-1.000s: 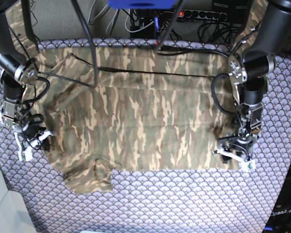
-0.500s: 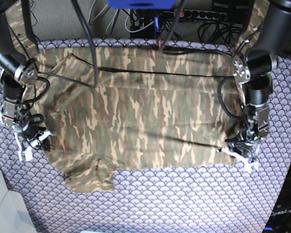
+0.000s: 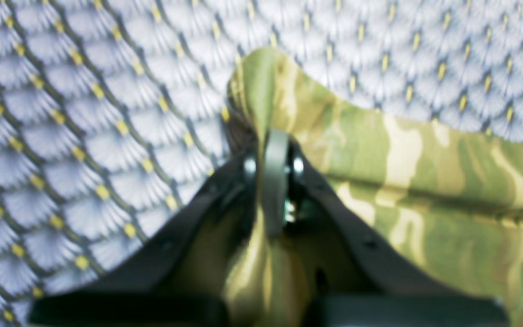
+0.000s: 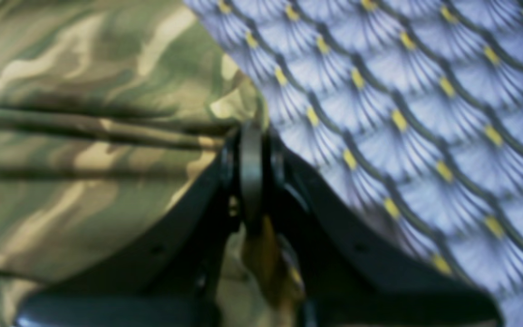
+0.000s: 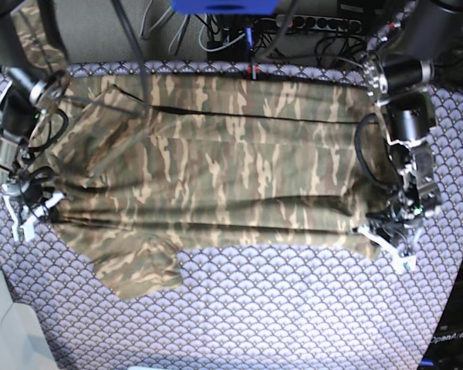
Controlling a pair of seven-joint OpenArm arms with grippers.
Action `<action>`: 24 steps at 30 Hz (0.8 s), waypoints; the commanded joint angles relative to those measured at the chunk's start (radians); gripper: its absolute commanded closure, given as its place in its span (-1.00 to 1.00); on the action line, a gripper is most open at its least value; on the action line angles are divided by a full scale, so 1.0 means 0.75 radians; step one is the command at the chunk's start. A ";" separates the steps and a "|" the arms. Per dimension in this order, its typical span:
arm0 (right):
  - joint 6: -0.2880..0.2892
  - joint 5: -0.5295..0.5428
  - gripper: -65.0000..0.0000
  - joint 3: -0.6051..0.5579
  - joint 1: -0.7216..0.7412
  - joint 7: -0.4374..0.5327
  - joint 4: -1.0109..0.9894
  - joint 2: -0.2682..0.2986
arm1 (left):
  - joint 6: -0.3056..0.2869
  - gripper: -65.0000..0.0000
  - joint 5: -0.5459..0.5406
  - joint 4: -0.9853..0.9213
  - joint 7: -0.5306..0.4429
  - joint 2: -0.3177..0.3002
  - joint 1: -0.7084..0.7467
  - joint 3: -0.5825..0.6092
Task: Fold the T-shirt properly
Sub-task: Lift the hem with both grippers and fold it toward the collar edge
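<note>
Fingers of the left gripper (image 5: 391, 240) and right gripper (image 5: 25, 213) pinch the limp, light T-shirt (image 5: 216, 181) at its four and eight o'clock corners, spread on the tablecloth (image 5: 293, 316).

left claw (image 3: 273, 181) pinching T-shirt (image 3: 425, 181), tablecloth (image 3: 84, 113)

You have a purple fan-patterned tablecloth (image 5: 293, 324) over the table, yellow dots at the scallop tips, a black power strip (image 5: 324, 23) with a red switch behind the far edge, tangled black cables (image 5: 224, 35) beside it, grey floor (image 5: 92, 35) beyond, even light.
</note>
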 commanded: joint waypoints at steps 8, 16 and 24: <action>-0.036 0.018 1.00 -0.001 -0.250 -0.067 0.718 -0.195 | 0.031 1.00 0.016 0.211 0.050 0.008 0.078 -0.017; -0.036 0.020 1.00 0.003 -0.467 -0.067 1.069 -0.322 | 0.031 1.00 0.016 0.532 0.191 0.036 0.248 -0.019; -0.036 0.088 1.00 0.007 -0.649 -0.065 1.235 -0.375 | 0.025 1.00 0.016 0.820 0.328 0.071 0.404 -0.058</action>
